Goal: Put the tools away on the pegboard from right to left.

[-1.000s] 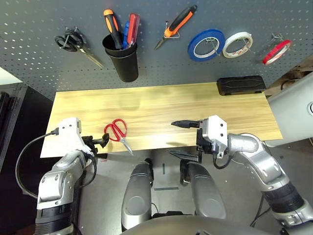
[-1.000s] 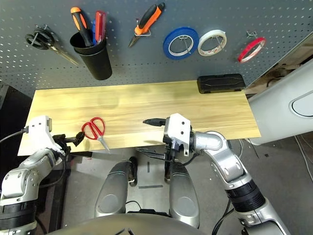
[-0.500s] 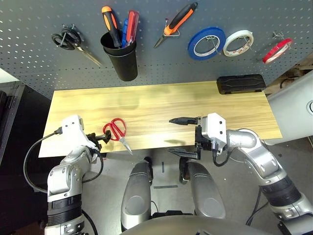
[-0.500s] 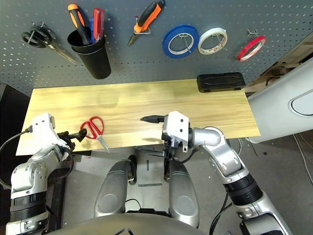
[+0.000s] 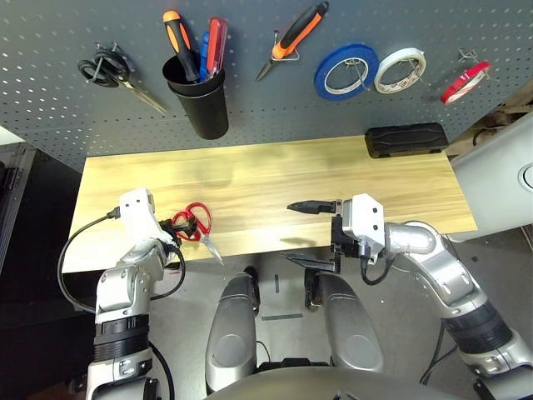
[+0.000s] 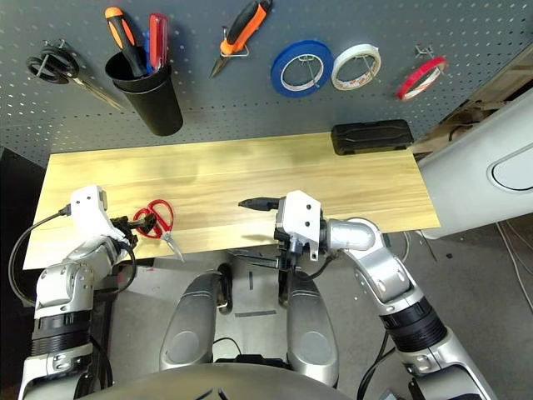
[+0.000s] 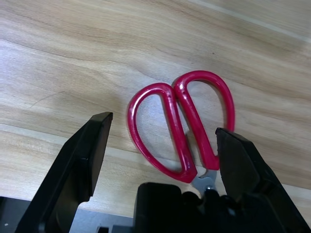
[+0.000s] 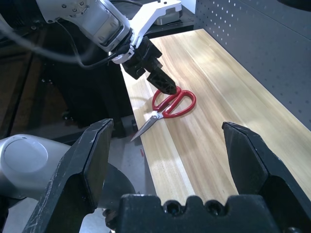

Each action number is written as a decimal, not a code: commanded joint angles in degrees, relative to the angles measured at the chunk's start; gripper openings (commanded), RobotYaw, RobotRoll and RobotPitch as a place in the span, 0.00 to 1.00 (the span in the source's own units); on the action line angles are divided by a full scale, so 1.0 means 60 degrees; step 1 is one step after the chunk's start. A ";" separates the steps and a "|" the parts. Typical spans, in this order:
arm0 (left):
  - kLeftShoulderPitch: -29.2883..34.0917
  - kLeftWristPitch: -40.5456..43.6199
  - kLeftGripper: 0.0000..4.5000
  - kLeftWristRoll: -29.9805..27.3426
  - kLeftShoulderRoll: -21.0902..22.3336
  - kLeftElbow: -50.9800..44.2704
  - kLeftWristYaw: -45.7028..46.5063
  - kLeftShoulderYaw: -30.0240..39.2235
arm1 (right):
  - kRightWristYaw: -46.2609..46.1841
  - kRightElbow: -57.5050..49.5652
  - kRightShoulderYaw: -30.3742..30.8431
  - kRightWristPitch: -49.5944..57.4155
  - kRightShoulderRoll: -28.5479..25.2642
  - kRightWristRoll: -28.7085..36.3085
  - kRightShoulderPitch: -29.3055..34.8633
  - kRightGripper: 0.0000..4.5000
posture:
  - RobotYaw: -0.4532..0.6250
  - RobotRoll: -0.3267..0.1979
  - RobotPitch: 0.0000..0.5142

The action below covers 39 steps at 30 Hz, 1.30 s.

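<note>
The left tool (image 5: 176, 227) is spread wide and holds nothing, its two black fingers pointing forward and down at the near left part of the surface (image 5: 266, 179). The red-handled scissors (image 5: 198, 225) lie flat there, just ahead of it. In the left wrist view the two red loops sit between the open fingers, one finger (image 7: 80, 160) outside the left loop and the other outside the right loop, neither clearly touching the handle. The scissors' long axis runs from the loops, which point away over the wood, to the blades, which point back toward the near edge and slant a little to the right, the tip hanging past that edge. So the handles lie straight in front of the left tool, and I judge that a short advance and a squeeze across the loops is what the pick-up calls for.

Further right, the right tool (image 5: 310, 233) hangs over the near edge at the middle of the surface, also spread wide and empty, pointing leftward toward the scissors but well apart from them. The left arm is plainly the nearer one.

Up on the pegboard (image 5: 250, 100), the utility knife (image 5: 293, 40) and the red tape ring (image 5: 466, 82) already hang, and the scissors look to be the last tool left down.
</note>
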 commanded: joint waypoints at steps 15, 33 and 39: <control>0.0178 -0.0711 0.99 0.0914 0.0029 0.1061 0.0342 0.0081 | 0.0050 -0.0412 0.0068 0.0159 -0.0047 0.0305 0.0140 1.00 | 0.42 0.62 0.65; 0.0184 -0.0798 0.85 0.1034 -0.0187 0.1490 0.0336 0.0058 | 0.0034 -0.0487 0.0033 0.0214 -0.0064 0.0485 0.0061 1.00 | 0.41 0.62 0.64; 0.0236 -0.0781 0.34 0.1096 -0.0243 0.1585 0.0356 -0.0028 | 0.0004 -0.0485 0.0010 0.0238 -0.0056 0.0498 0.0033 1.00 | 0.41 0.62 0.64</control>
